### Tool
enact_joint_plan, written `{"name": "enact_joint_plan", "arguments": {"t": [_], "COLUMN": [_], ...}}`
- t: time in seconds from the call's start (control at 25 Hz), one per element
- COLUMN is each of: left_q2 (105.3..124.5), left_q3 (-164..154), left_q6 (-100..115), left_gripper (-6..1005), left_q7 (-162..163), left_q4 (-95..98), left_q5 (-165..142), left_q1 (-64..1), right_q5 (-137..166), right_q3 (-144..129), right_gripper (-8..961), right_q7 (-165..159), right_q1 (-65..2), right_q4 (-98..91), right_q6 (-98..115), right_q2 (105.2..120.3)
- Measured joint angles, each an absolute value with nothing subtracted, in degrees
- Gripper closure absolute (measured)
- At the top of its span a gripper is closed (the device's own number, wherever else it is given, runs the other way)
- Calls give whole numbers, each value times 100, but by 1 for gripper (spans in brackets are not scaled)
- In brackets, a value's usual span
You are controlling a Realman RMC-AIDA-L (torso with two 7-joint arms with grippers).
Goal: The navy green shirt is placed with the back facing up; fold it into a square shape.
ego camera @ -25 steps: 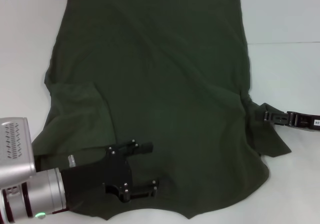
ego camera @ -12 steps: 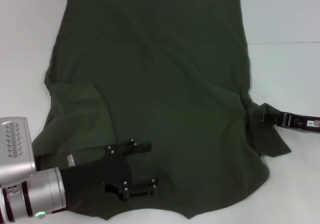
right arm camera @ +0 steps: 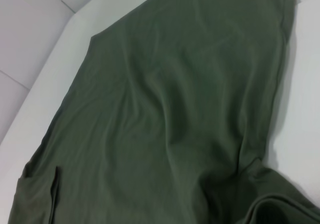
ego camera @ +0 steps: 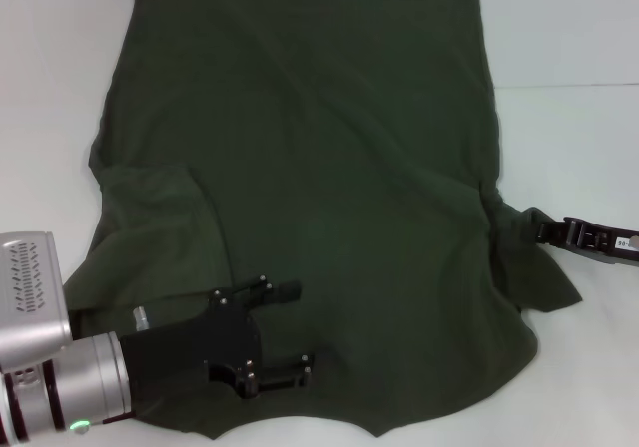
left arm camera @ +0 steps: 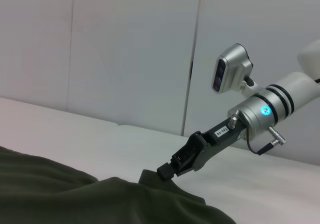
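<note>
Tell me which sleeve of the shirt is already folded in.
The robot's left sleeve: it lies folded over the shirt. The right sleeve sticks out, at the right gripper.

The small white label (left arm camera: pixel 220 132) on the right arm is too small to read.

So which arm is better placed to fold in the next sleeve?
Probably the right. The right gripper is already at the shirt's right sleeve edge, apparently pinching it. The left gripper hovers over the shirt's near middle, beside a left sleeve that already looks folded in.
</note>
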State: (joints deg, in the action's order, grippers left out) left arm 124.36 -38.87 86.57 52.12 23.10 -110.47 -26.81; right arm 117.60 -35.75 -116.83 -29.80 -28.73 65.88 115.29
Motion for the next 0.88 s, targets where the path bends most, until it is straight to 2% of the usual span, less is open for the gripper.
{"name": "enact_joint_plan", "arguments": {"t": [0.28,0.48,0.68,0.88], "left_q2": [12437,12436,12437,12436], "left_q3": [-3879,-3875,-3871,-3867], "left_q6": [8648,8648,8649,8655], "left_gripper": [169,168,168,168], "left_q7": [5216,5220,5230,5286], "left_q4": [2321,2321,2317,2296], "left_q5": [-11047,-11047,-11050,-11047], "left_q1": [-2681,-2666,-2655,-2656], "right_q5": [11759,11759,11759,11762], "right_q3": [-3467,-3082,-2854,-2843], "right_gripper": [910,946,948,941], "right_q7": [-11658,-11573,-11519,-11502], "right_q1": [-2963,-2897,-2872,-2892], "right_q4": [-2836,-2870,-2889,-2924], "right_q6": [6578,6571,6572,6574], "right_q2": [11557,11533,11358,11248]}}
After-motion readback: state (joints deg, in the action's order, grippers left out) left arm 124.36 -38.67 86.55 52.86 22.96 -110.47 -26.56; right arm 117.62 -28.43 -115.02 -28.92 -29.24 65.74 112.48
